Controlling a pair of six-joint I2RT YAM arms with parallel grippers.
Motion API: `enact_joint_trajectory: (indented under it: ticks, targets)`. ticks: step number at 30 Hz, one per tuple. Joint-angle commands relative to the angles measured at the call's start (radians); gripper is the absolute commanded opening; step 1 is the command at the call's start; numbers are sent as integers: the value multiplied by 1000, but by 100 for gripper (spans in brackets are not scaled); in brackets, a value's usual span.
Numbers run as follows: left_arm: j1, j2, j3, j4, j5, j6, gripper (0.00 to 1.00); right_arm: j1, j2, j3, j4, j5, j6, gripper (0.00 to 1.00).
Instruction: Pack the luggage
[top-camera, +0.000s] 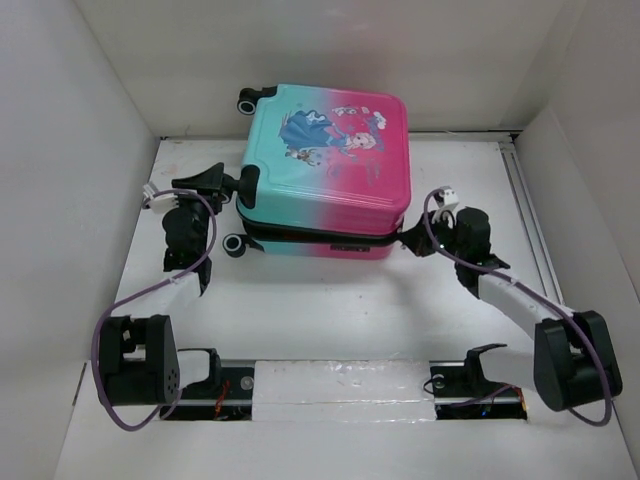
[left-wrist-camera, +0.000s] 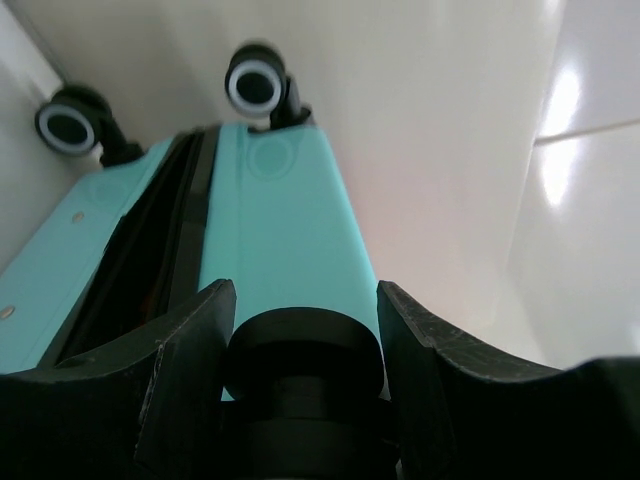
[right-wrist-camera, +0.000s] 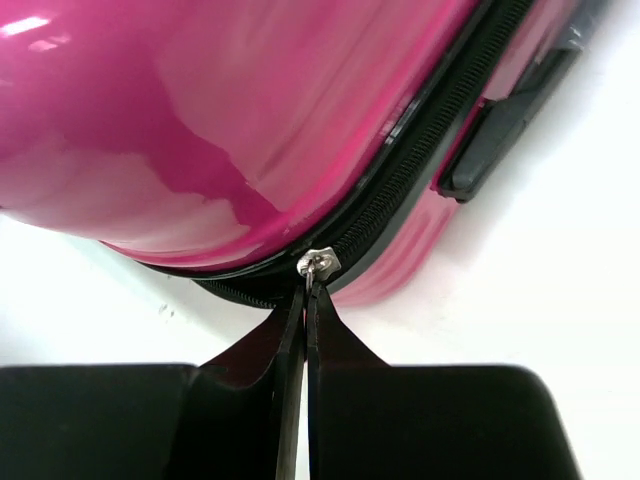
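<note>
right gripper (right-wrist-camera: 305, 300): pressed together on zipper pull (right-wrist-camera: 318, 264) at pink corner, placed to draw the seam | left gripper (left-wrist-camera: 305, 310): clamped around black wheel (left-wrist-camera: 305, 360), apparently bracing | suitcase (top-camera: 330, 150): flat mid-table (top-camera: 330, 310), lid down, teal seam gaping

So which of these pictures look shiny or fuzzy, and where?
Top view: even light, soft shadow under the luggage. Left wrist view: the near wheel is blurry, glare on the wall. Right wrist view: white reflections on the pink shell, zipper pull sharp.
</note>
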Motion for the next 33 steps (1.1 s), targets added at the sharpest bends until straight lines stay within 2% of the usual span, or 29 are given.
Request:
enact_joint_trajectory:
  ticks: [1,4,6,8,10,12,13,14,15,17,20,22,25,28,30,33]
  targets:
    - [-39,-41,-16,128,101,40,0,247,-44,65,-137,-63,-19,0]
    - [-50,-50,-36,128,112,40,0,287,0,74,-81,-19,17,0]
    - [-50,-61,-51,137,112,49,0,228,35,114,-53,18,17,0]
    - [-50,-94,-64,103,112,64,0,104,86,161,-16,-66,26,0]
    - [-50,-113,-85,91,112,77,0,47,144,268,-16,-66,26,0]
    - [-50,-130,-99,65,102,90,0,17,157,333,-110,-66,5,0]
    - [-50,-140,-111,65,102,103,0,17,137,315,-126,-77,-5,0]
    - [-50,-141,-128,65,102,103,0,42,53,265,-126,-77,-5,0]
    - [-50,-141,-137,65,102,103,0,93,-1,124,-114,-77,-5,0]
    - [-50,-141,-156,80,102,103,0,132,-122,-13,-33,-57,47,0]
    - [-50,-110,-180,139,148,74,0,152,-164,-87,-117,-71,20,0]
    - [-50,-99,-189,148,158,74,0,187,-160,-119,-33,-46,44,0]
    - [-62,-99,-211,162,158,74,0,230,-58,-37,-33,12,29,0]
    - [-73,-90,-222,162,170,83,0,231,69,155,-42,26,0,0]
    - [-104,-90,-222,166,159,93,0,302,135,281,-42,53,-14,0]
    - [-147,-81,-211,157,136,113,0,463,200,304,-7,142,-14,0]
